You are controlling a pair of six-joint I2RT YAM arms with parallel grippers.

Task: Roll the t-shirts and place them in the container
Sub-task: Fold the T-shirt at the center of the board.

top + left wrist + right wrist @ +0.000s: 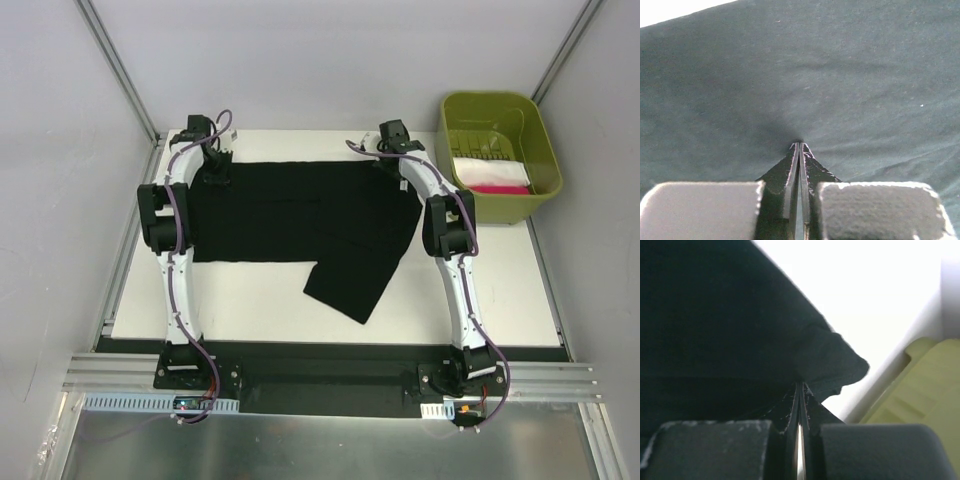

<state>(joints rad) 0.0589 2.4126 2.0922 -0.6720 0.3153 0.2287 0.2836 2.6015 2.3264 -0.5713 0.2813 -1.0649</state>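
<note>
Right up against the lens on the left wrist cam: left gripper (800, 146) nearly shut, tips dug into a small pucker of the black t-shirt (805, 75), creases fanning away from the pinch toward 12 o'clock. Pretty much the same story on the right wrist cam: right gripper (801, 386) closed tight on the shirt's edge, with a bunched lump of cloth just past the tips at 1 o'clock and bright white table (865, 290) beyond it (only a sliver of light lower down between the fingers, none at the tips). From above: shirt spread mostly flat across the far half of the table, roughly 10 o'clock over to 2 o'clock, plus one flap angling down toward 6 o'clock and ending near the table's front edge. Left pinch up at the shirt's 10 o'clock corner, right pinch at its 2 o'clock corner. On the table's corner at 2 o'clock, a green bin (480, 112) holding a folded white cloth (490, 170), with a pink cloth (500, 188) touching it on its 6 o'clock side.
</note>
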